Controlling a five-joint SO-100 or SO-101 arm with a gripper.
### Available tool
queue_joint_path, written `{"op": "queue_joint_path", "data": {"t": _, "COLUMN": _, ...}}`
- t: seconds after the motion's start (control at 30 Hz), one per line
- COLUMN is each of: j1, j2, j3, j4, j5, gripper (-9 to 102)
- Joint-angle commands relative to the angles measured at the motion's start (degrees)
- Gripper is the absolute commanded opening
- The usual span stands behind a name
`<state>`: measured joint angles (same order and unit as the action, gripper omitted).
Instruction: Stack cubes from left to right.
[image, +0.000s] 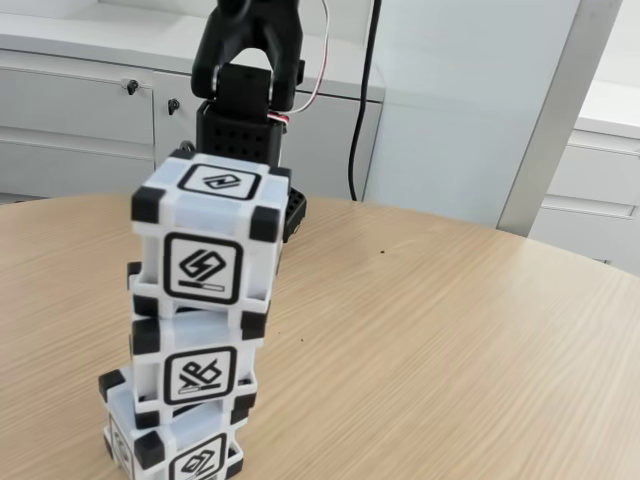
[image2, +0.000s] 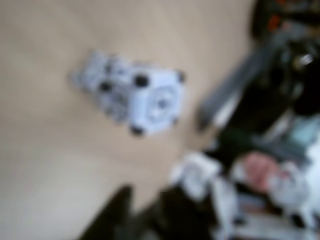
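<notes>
Closest to the fixed camera: three cubes in one tower on the wooden table (image: 450, 340). The bottom cube (image: 190, 445) sits at the lower edge of the picture, partly cut off, its front symbol half out of frame. On top of it the middle cube (image: 195, 370) rests a little off-square, its black corners not lining up with those below. Crowning the tower, the top cube (image: 215, 235) is turned slightly and leans a touch to the right in this view, a symbol showing on its front face and another on its upper face.

Behind the tower, and rising above the top cube, stands the black arm (image: 245, 70), with red and white wires running off its right side. Its base meets the table just behind the tower. Further back from the tower a black cable (image: 362, 100) hangs down a pale wall panel, and grey cabinets (image: 80, 100) line the rear.

The wrist view is badly blurred. The tower (image2: 135, 95) appears from above as a white block with dark corner spots, left of centre on the tan table. Dark shapes at the lower edge, below the tower, may be the gripper (image2: 145, 215), well apart from the cubes; whether its fingers are spread or closed I cannot tell, and nothing seems to be between them.
</notes>
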<state>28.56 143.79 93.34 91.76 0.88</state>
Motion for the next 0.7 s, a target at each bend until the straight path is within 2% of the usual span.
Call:
{"op": "queue_joint_path", "data": {"t": 0.0, "j1": -0.1, "j2": 1.6, "j3": -1.3, "j4": -3.0, "j5": 6.6, "gripper": 1}}
{"op": "queue_joint_path", "data": {"t": 0.13, "j1": -0.1, "j2": 2.7, "j3": -1.1, "j4": -8.2, "j5": 14.2, "gripper": 0}}
{"op": "queue_joint_path", "data": {"t": 0.4, "j1": -0.6, "j2": 10.9, "j3": 2.5, "j4": -9.0, "j5": 15.3, "gripper": 0}}
{"op": "queue_joint_path", "data": {"t": 0.67, "j1": -12.9, "j2": 23.1, "j3": 19.5, "j4": -11.1, "j5": 10.1, "gripper": 0}}
